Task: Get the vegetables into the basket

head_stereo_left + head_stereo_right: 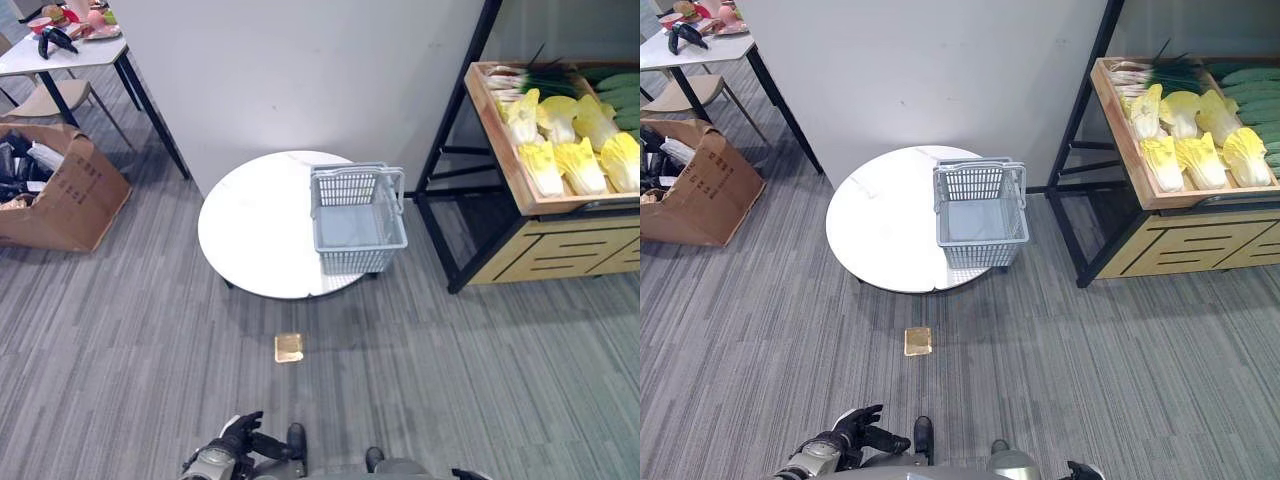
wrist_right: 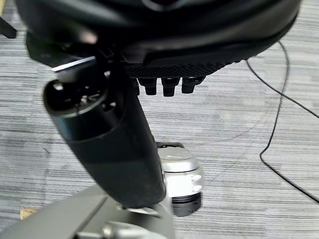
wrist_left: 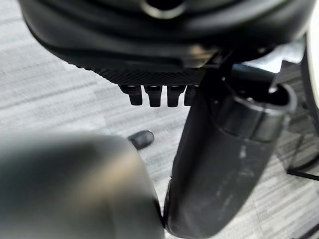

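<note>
At far left a tan cardboard box point(image 1: 55, 195) sits on the grey ribbed carpet, its contents dark and hard to make out. Behind it a white-topped desk point(image 1: 60, 55), cut off by the frame, carries small items too tiny to name.

The left hand point(image 1: 240, 437) shows low at the bottom edge, dark, fingers spread and relaxed, holding nothing; its wrist view point(image 3: 159, 74) shows short fingertips straight in a row beside a thick thumb, with only carpet past them.

A small yellowish square point(image 1: 289, 347) lies on the carpet, between the hand and the round white table point(image 1: 250, 225), smooth and glossy. On the table's right part stands the basket point(image 1: 357, 220), grey plastic lattice, rectangular, handles folded to the rim, empty.

The right hand barely shows at the bottom edge of the head views; its wrist view point(image 2: 164, 74) shows straight fingertips and thumb gripping nothing.

At right a black-framed wooden shelf point(image 1: 520, 180) holds the vegetables: pale yellow cabbages point(image 1: 580, 160) in rows, scallions point(image 1: 540, 78) behind, and green cucumbers point(image 1: 1250, 80) partly cut off.
</note>
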Available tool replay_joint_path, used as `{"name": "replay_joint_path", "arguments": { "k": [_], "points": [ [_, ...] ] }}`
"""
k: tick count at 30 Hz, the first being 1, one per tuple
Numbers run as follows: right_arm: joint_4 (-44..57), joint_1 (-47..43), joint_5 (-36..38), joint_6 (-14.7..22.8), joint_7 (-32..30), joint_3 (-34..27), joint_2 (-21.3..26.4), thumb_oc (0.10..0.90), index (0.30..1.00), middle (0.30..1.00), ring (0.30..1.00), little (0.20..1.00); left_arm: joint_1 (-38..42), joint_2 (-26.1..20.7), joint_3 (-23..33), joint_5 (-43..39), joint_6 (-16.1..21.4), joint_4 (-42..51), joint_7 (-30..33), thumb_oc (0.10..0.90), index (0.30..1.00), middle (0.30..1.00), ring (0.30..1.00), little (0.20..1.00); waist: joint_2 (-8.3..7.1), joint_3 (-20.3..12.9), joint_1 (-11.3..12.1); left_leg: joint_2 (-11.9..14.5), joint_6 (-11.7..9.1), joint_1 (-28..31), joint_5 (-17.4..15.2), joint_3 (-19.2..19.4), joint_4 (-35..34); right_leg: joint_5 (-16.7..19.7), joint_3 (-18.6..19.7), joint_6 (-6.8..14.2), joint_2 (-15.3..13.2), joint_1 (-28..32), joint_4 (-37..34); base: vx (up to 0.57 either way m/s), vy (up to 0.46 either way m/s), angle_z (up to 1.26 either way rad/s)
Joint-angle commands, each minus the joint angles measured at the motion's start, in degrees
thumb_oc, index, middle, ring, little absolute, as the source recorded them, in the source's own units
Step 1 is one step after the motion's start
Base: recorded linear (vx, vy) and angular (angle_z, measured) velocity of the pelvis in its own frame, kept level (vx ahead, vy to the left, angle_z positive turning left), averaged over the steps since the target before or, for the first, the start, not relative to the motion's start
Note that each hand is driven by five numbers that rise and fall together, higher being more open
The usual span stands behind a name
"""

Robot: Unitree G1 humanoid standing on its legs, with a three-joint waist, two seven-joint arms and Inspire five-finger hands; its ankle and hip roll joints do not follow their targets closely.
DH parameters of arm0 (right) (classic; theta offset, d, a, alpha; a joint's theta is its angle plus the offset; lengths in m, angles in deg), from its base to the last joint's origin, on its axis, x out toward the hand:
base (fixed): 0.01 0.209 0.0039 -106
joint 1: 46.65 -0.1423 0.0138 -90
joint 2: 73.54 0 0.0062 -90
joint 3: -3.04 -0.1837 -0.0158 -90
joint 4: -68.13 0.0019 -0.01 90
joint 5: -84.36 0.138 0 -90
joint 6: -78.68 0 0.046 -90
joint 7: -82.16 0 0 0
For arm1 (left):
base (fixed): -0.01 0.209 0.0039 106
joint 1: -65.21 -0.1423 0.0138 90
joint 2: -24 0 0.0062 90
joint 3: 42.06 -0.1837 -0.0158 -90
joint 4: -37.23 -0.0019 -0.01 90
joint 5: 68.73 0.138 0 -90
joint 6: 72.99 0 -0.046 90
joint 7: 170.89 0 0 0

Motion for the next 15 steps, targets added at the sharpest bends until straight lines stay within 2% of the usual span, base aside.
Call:
{"name": "replay_joint_path", "arguments": {
  "k": [1,11,14,15],
  "points": [
    [0.6,-2.8,-1.0,0.6,0.0,1.8,1.0,0.900,1.000,1.000,1.000,1.000,-0.8,-0.8,-1.2,1.4,0.3,-1.8,0.3,0.900,1.000,1.000,1.000,1.000,0.14,-0.7,1.2,2.8,-4.0,2.5,-3.9,1.4,0.5,2.5,2.0,2.2,2.3,-3.1,1.9,0.06,0.087,-0.15],
    [1.0,-3.4,-1.0,0.7,0.2,2.2,0.2,0.900,1.000,1.000,1.000,1.000,-0.7,-1.4,-0.7,1.2,0.5,-1.4,0.4,0.900,1.000,1.000,1.000,1.000,-0.80,-1.0,1.9,1.9,-2.2,3.3,-6.2,3.5,0.5,2.2,4.6,4.0,0.8,-3.9,3.3,0.05,0.086,-0.18],
    [0.6,-3.6,-1.1,0.6,0.4,2.0,-0.1,0.900,1.000,1.000,1.000,1.000,-0.6,-1.8,-0.4,1.2,0.6,-1.4,0.3,0.900,1.000,1.000,1.000,1.000,-1.11,-0.9,2.0,1.6,-1.7,3.4,-6.9,4.1,0.5,2.3,5.2,4.7,0.5,-5.4,5.8,0.03,0.087,-0.11],
    [0.4,-3.6,-0.7,0.5,0.5,1.7,-0.1,0.900,1.000,1.000,1.000,1.000,-0.6,-2.2,0.1,0.9,0.6,-1.3,0.3,0.900,1.000,1.000,1.000,1.000,-1.42,-0.5,2.1,1.6,-1.4,3.5,-7.2,4.7,0.5,3.0,5.4,5.6,0.7,-7.1,8.6,0.00,0.059,-0.18]
  ]
}}
